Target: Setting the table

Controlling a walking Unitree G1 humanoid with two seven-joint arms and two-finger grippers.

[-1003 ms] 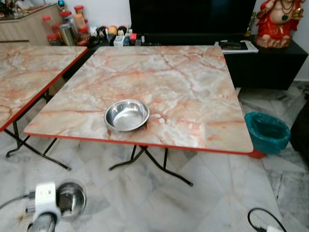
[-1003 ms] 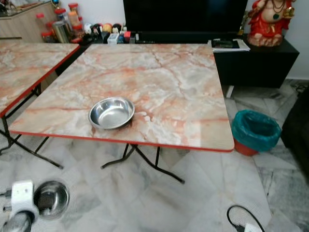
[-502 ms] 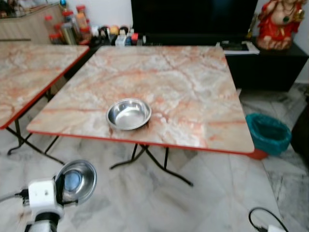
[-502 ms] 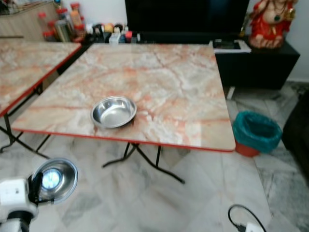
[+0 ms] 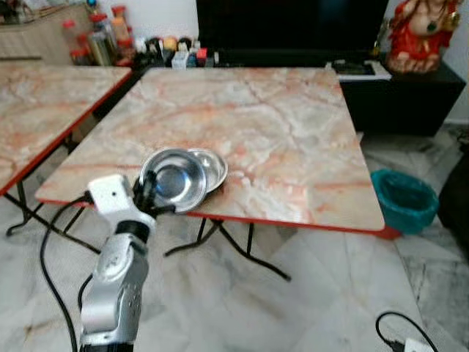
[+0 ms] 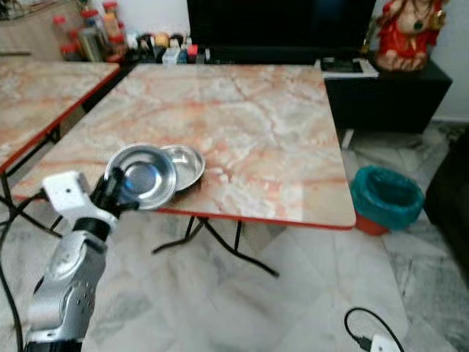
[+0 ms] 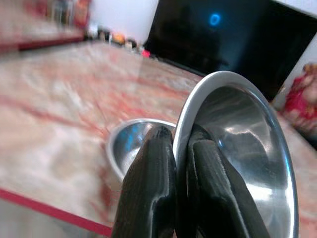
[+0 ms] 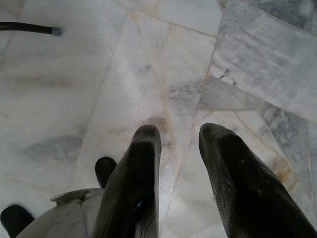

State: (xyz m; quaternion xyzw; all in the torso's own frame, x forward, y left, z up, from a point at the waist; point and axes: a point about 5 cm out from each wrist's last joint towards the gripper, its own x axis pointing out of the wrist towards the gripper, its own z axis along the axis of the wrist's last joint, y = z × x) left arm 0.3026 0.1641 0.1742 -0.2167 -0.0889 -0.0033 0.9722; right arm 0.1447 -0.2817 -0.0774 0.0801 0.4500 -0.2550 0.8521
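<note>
Left gripper [image 5: 149,192] clamped on rim of tilted shiny steel bowl [image 5: 173,180], lower left of frame | seemingly overlapping second steel bowl [image 5: 211,167] on marble-patterned red-edged table [image 5: 293,139] | risk: bowls clash, or the thin rim slips out | right gripper [image 8: 176,163] idle, fingers apart

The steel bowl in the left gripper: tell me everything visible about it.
The held bowl is shiny, round, shallow metal with a flared rim. It is tipped up on edge, its hollow facing the camera, its rim pinched between the left gripper's fingers. It hangs over the table's near edge, overlapping a second bowl resting there.
</note>
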